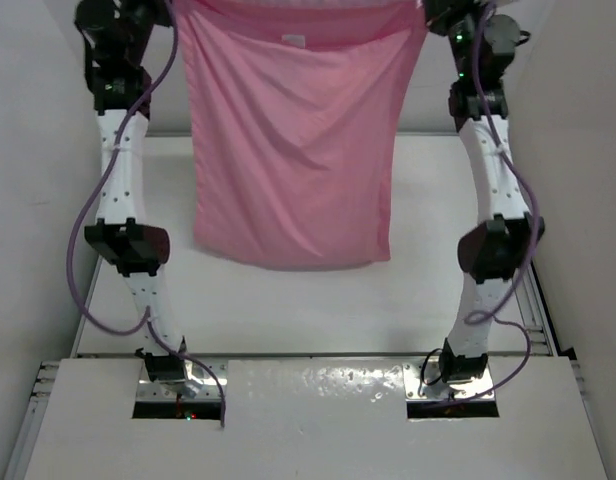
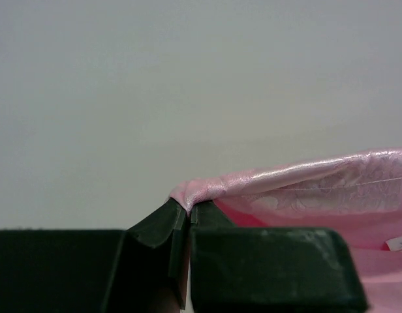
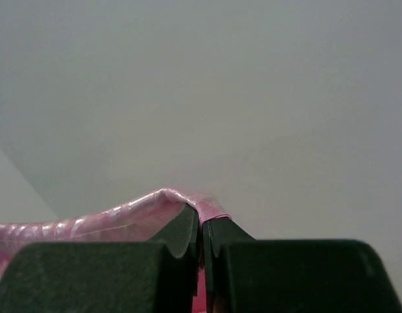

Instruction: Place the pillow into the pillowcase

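Observation:
The pink satin pillowcase [image 1: 293, 140] hangs flat between my two raised arms, its lower edge near the table. My left gripper [image 2: 188, 212] is shut on its top left corner [image 2: 201, 190]; the open rim [image 2: 305, 171] runs off to the right. My right gripper [image 3: 201, 220] is shut on the top right corner [image 3: 188, 197]. In the top view both grippers are cut off by the top edge of the frame. The cream pillow shows in no view; I cannot tell whether it is inside the case.
The white table [image 1: 288, 300] lies under the hanging case, with a raised rail along its right edge [image 1: 543, 310]. The arm bases [image 1: 168, 370] [image 1: 453, 370] sit at the near edge. A plain grey wall fills both wrist views.

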Controlling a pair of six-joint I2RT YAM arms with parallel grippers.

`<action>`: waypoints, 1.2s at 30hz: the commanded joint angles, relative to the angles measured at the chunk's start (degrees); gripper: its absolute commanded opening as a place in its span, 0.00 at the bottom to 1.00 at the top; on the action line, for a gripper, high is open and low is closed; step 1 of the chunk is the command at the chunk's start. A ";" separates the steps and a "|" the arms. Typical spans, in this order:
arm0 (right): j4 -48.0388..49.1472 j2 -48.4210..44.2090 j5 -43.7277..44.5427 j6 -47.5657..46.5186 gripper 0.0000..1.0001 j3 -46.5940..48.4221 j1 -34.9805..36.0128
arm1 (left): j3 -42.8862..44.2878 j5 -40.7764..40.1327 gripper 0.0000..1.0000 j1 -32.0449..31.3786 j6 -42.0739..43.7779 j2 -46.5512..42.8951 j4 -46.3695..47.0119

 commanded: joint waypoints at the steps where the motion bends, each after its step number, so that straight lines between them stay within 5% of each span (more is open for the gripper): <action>1: 14.13 -18.17 0.87 -6.16 0.00 -4.68 -2.37 | 7.90 6.44 0.00 1.04 -0.47 -13.04 8.83; 3: 12.90 -25.73 -3.95 -6.35 0.00 -11.65 -2.20 | 3.70 11.21 0.00 0.52 -0.47 -18.64 -1.37; 6: 12.98 -35.93 -10.28 -4.86 0.00 -30.53 -0.62 | -17.54 18.07 0.00 0.34 0.32 -29.43 -8.94; 9: 13.95 -47.14 -16.26 -4.41 0.00 -58.77 2.01 | -37.50 26.41 0.00 2.17 6.28 -39.55 -17.55; 13: 6.77 -64.22 -20.39 -11.92 0.00 -79.55 4.39 | -53.34 27.67 0.00 7.36 25.30 -52.05 -31.87; 15: -5.56 -73.16 -22.95 -18.00 0.00 -84.43 5.19 | -59.32 25.57 0.00 9.82 38.74 -58.38 -43.03; 19: -23.82 -85.13 -23.32 -27.87 0.12 -88.41 5.54 | -70.57 25.46 0.06 11.15 50.92 -67.53 -55.68; 22: -31.21 -92.19 -21.31 -29.11 0.39 -88.41 4.84 | -76.29 26.70 0.19 10.36 60.07 -72.89 -70.70; 25: -36.39 -96.24 -15.26 -29.38 0.79 -85.78 4.66 | -80.26 19.51 0.42 7.56 56.66 -78.50 -70.75; 26: -37.02 -96.42 -13.58 -29.29 0.98 -84.38 4.75 | -80.87 16.36 0.64 7.11 58.40 -79.92 -70.57; 29: -38.08 -94.67 -7.77 -27.79 0.99 -82.87 4.75 | -80.61 15.01 0.93 6.58 60.35 -83.19 -70.57; 33: -39.83 -85.11 -2.06 -19.90 0.99 -82.79 4.66 | -83.49 19.14 0.96 6.05 53.61 -80.74 -65.85; 36: -42.47 -73.95 -4.56 -14.79 0.99 -81.47 3.96 | -84.75 22.73 0.96 4.73 44.37 -70.85 -53.56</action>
